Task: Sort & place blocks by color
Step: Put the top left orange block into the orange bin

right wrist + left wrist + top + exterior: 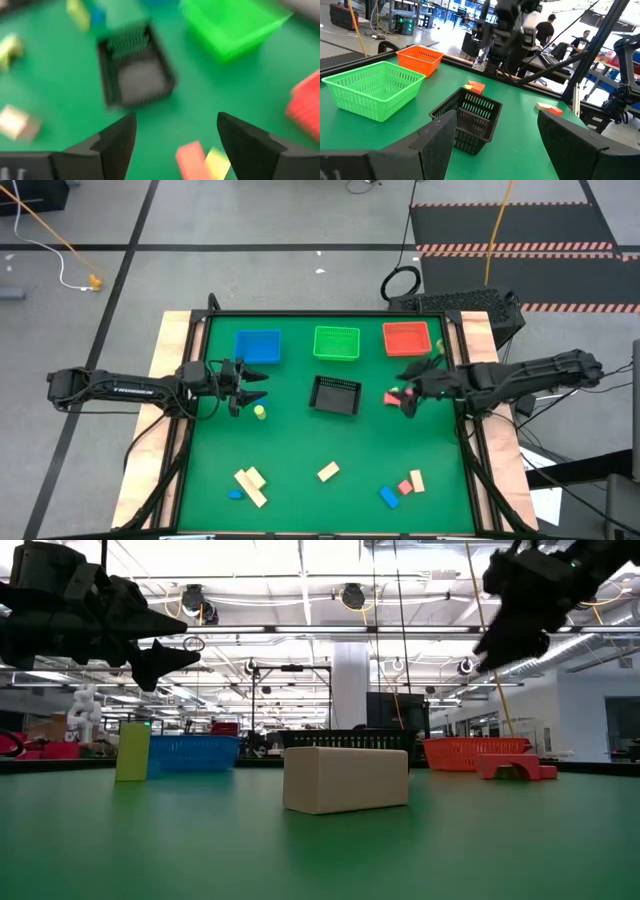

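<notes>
My left gripper (245,386) hangs open above the table's left part, between the blue tray (258,346) and a yellow-green block (259,412) that stands on end (132,751). My right gripper (408,396) is open over the right part, tilted down. A red block (190,158) and a yellow-green block (218,163) lie side by side on the table below its fingers, untouched. Other blocks lie near the front edge: tan (250,485), blue (235,494), tan (328,471), blue (388,496), red (405,487), tan (417,480).
A green tray (336,342) and a red tray (406,338) stand in the far row beside the blue one. One yellow-green block (437,347) lies beside the red tray. A black mesh tray (335,394) sits mid-table between the grippers. Bare green mat surrounds it.
</notes>
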`<act>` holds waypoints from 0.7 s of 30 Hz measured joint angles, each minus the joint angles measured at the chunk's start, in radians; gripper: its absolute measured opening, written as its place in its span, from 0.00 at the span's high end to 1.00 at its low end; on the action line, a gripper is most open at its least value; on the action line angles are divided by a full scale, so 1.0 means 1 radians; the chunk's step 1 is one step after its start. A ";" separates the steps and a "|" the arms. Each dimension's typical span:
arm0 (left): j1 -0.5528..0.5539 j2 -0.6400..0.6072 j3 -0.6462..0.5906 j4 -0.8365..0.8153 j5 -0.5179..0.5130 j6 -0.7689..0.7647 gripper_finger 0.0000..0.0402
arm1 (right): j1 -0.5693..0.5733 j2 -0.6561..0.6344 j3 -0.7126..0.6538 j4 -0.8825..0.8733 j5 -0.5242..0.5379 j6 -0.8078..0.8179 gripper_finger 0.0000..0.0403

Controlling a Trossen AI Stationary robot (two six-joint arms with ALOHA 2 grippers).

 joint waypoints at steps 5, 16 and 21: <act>0.000 0.000 0.000 0.000 0.000 0.000 0.31 | 0.000 0.089 0.000 -0.022 -0.059 -0.107 0.30; 0.000 0.000 0.000 0.000 0.000 0.000 0.31 | 0.000 0.273 0.000 -0.039 -0.057 -0.216 0.32; 0.000 0.000 0.000 0.000 0.000 0.000 0.31 | 0.000 0.344 -0.004 -0.029 -0.051 -0.216 0.32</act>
